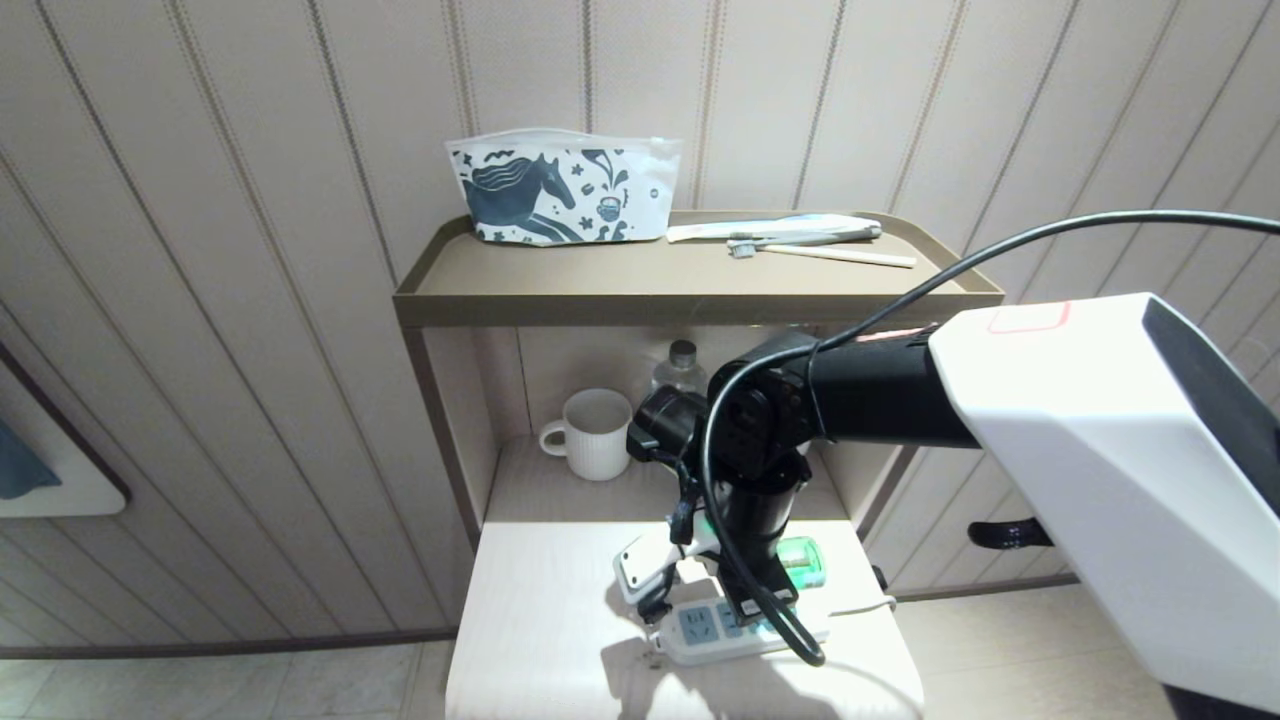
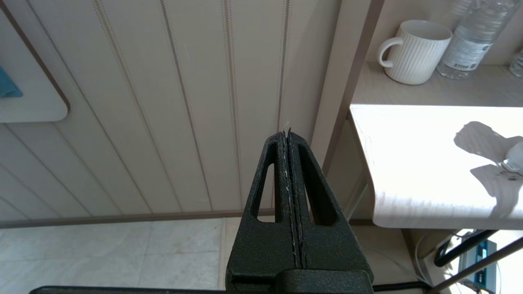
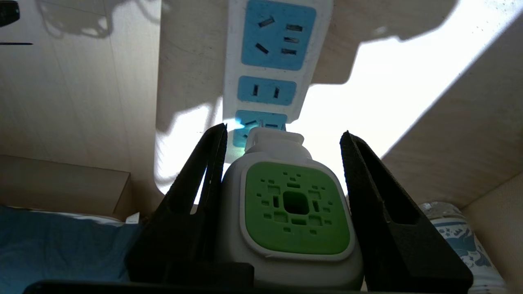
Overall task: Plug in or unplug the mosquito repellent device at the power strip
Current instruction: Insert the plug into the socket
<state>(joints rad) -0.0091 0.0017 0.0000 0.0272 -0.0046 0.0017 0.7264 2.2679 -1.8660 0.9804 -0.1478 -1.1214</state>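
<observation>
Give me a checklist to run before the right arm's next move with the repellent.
1. Grip: right gripper holds the mosquito repellent device between its fingers: ok.
2. Alignment: the device's plug end points at the power strip's socket face nearest the gripper: ok.
3. Prongs seated in that socket: cannot tell.
4. The two other socket faces are empty: ok.
5. The robot's black cable loops across the strip: not ok.
6. Left gripper shut, parked off the table's edge: ok.

I could read no words, brands or numbers anywhere; the label on the water bottle (image 2: 466,45) beside the mug was too small to make out.
</observation>
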